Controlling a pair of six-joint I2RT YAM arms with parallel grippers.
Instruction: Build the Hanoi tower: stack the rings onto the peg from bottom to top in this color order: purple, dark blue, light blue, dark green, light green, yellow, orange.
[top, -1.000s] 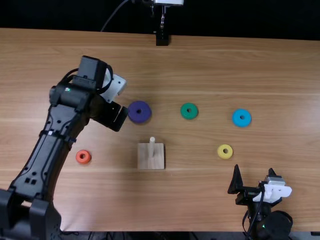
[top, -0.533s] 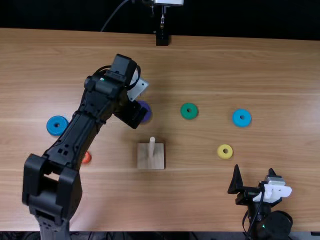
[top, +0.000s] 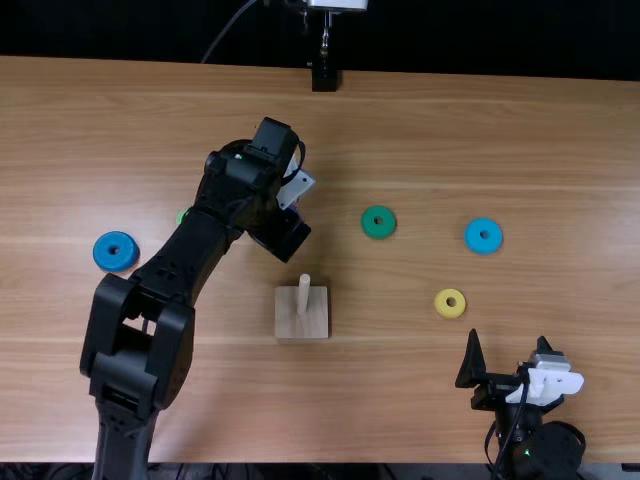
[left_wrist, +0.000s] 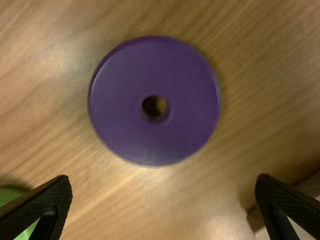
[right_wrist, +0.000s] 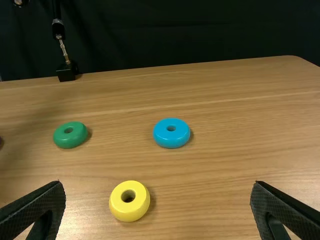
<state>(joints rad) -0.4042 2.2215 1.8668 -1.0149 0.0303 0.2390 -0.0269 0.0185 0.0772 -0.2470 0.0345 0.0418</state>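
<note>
- Over the table (top: 450, 130), left gripper (top: 281, 234) released, fingers well apart.
- Purple ring (left_wrist: 155, 132): flat on the wood, glossy, rounded rim; tabletop shows between it and both fingers.
- Light green ring (left_wrist: 9, 196): partly behind one finger.
- Peg (top: 304, 290) upright, nearer the near edge.
- Right gripper (top: 508, 342) spread; yellow ring (top: 450, 303) near, light blue ring (top: 484, 246) beyond.

Glossy, smooth purple ring (left_wrist: 120, 115); pale matt wooden peg base (top: 302, 322); wood-grained table (top: 420, 380) with soft sheen.
</note>
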